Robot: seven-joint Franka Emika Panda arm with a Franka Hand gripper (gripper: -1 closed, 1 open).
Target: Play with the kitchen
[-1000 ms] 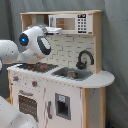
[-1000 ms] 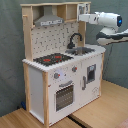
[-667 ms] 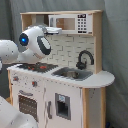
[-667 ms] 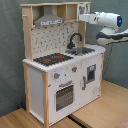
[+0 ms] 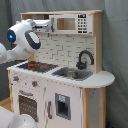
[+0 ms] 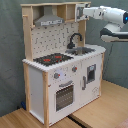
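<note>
Kitchen play set (image 5: 65,85) (image 6: 62,65) — a tall white and light-wood toy unit — stands on a wooden floor (image 6: 100,112) before a grey curtain backdrop (image 6: 10,60) in both exterior views. Its worktop carries a black hob with red rings (image 5: 36,65) (image 6: 51,59) at one end and a grey sink (image 5: 72,74) (image 6: 85,50) with a curved black tap (image 5: 84,58) (image 6: 75,39) at the other. A windowed oven door (image 5: 27,106) (image 6: 64,95) sits below the hob, a grey hood (image 6: 49,20) above it, and a small white microwave (image 5: 71,23) occupies the top shelf. The white robot arm (image 5: 22,37) (image 6: 112,17) reaches to that upper shelf — its end effector (image 5: 49,24) (image 6: 85,12) is level with the microwave, at the shelf's edge nearest the first exterior view's left. Whether its fingers are apart or closed, or touching anything, cannot be told. A blue light ring (image 5: 11,36) glows on the arm's joint in the first exterior view.
</note>
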